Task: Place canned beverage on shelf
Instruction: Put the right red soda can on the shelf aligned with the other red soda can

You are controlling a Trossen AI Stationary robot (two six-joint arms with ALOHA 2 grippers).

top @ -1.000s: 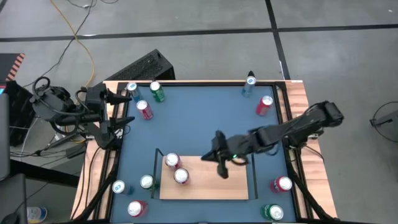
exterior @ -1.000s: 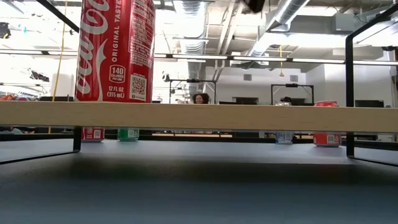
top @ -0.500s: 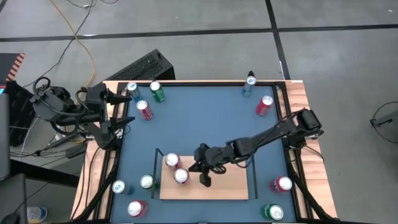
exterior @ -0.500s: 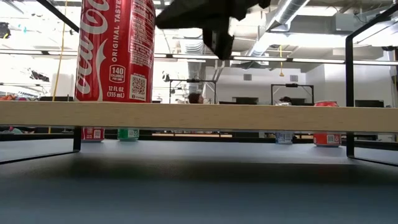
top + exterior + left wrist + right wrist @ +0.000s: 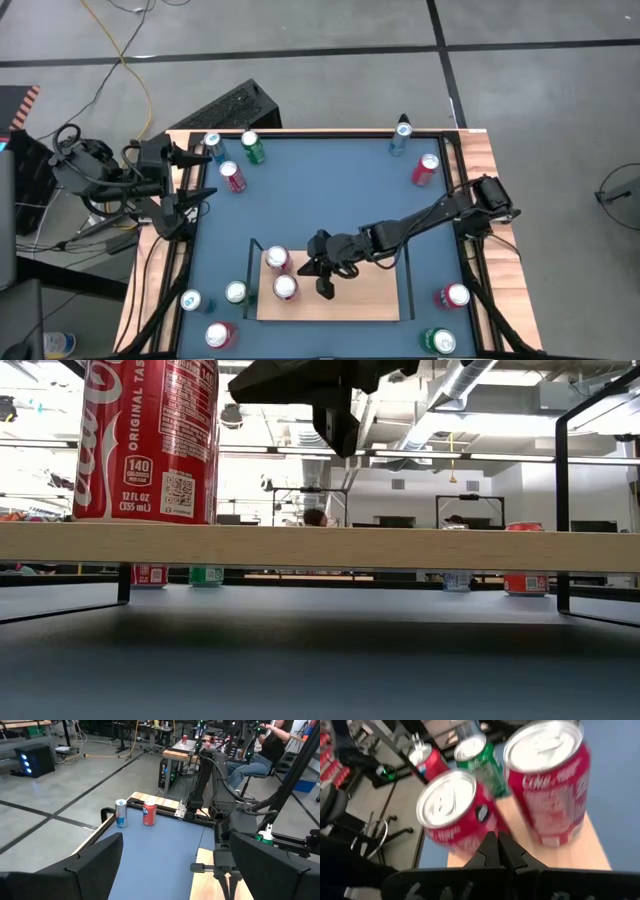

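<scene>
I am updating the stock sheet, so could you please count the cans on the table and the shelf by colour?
Red cans: 6
Green cans: 3
Blue cans: 3
Total: 12

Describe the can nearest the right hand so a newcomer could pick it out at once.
Find the light-wood shelf raised above the blue table; two red Coca-Cola cans stand at its left end. The one meant is the can closer to the table's front edge, right beside the shut right hand. Its twin stands farther back on the board, and all other cans stand off the shelf.
</scene>
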